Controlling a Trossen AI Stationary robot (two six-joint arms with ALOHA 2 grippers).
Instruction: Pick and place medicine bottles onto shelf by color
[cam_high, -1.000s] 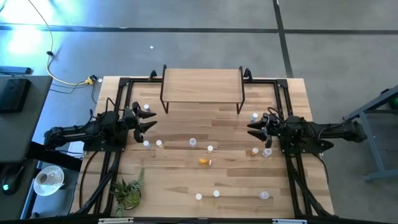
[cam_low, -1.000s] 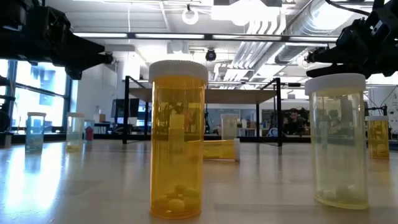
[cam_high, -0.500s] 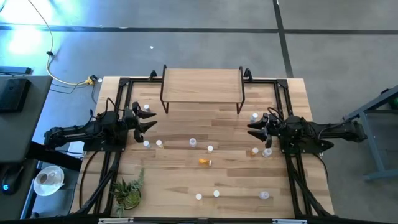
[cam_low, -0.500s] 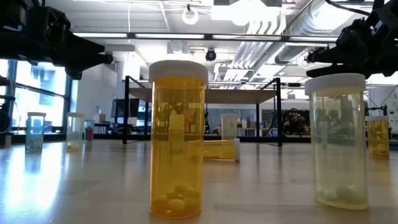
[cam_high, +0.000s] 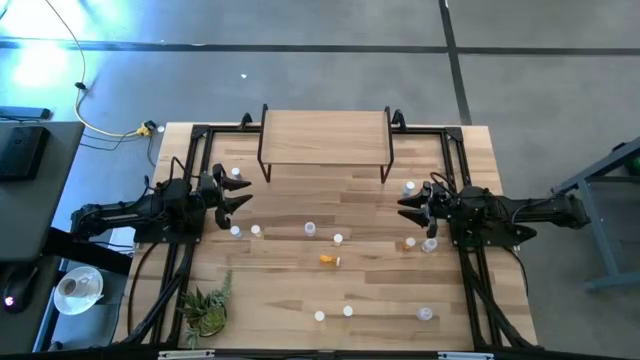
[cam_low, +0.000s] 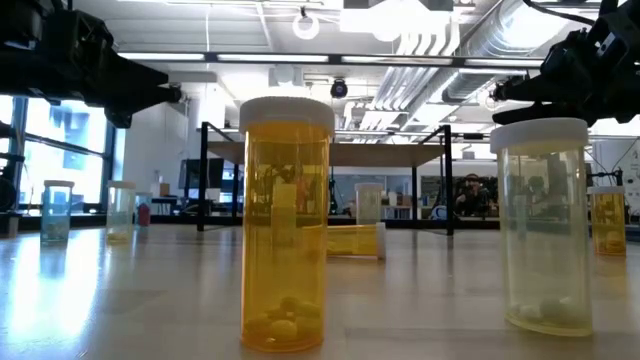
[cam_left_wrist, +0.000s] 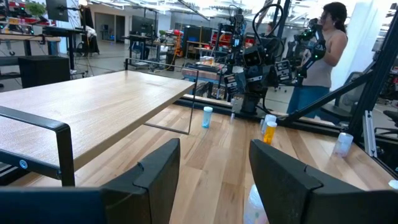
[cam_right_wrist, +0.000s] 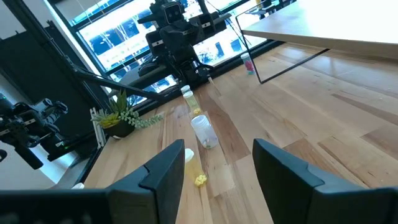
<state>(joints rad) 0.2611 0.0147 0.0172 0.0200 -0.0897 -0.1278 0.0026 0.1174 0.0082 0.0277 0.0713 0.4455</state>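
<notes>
Nothing has moved since the earlier frames. Left end effector (cam_high: 238, 196) and right end effector (cam_high: 408, 209) hover spread apart and empty, flanking the shelf (cam_high: 325, 136) at the bench's (cam_high: 290, 285) far edge. Medicine bottles (cam_high: 338, 240) stand scattered on the light-wood bench before the bare shelf; an orange bottle (cam_high: 330, 260) lies toppled. A potted plant (cam_high: 205, 310) sits near the front. Grey floor surrounds the bench.

Two dark arms, matte black jointed links. Left gripper (cam_high: 240, 195) and right gripper (cam_high: 405, 208): black, blocky flat-faced jaws. Black cables trail behind.
</notes>
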